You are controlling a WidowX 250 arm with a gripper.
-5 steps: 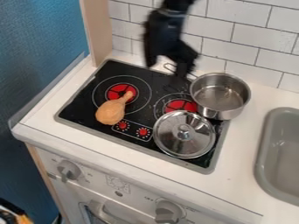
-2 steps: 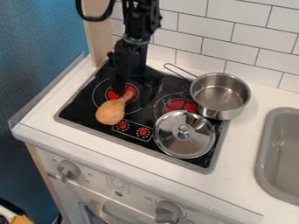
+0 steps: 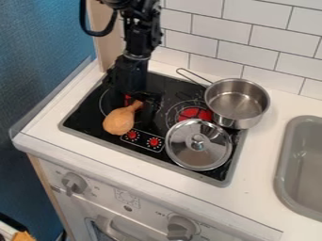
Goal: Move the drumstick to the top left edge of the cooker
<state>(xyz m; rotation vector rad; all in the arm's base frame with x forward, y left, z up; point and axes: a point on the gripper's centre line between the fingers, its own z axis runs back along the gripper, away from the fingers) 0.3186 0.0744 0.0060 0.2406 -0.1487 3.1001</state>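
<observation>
The black gripper [image 3: 131,88] hangs over the rear left of the black cooker [image 3: 83,117], close above the thin end of the drumstick. Dark against dark, its lower part blends with the cooktop. The light-brown drumstick [image 3: 119,121] lies on the left half of the cooker, its thick end toward the front left and its thin end pointing back and right over the left burner, which the gripper partly covers.
A metal pot [image 3: 236,104] with its handle toward the back stands at the cooker's right rear. In front of it, a shiny lid [image 3: 198,144] lies on the cooker. A grey sink [image 3: 301,164] is at the right; a tiled wall [image 3: 264,37] rises behind.
From above the back middle, the gripper has moved left and down to the drumstick's thin end, most recently shifting slightly lower. The drumstick looks unmoved.
</observation>
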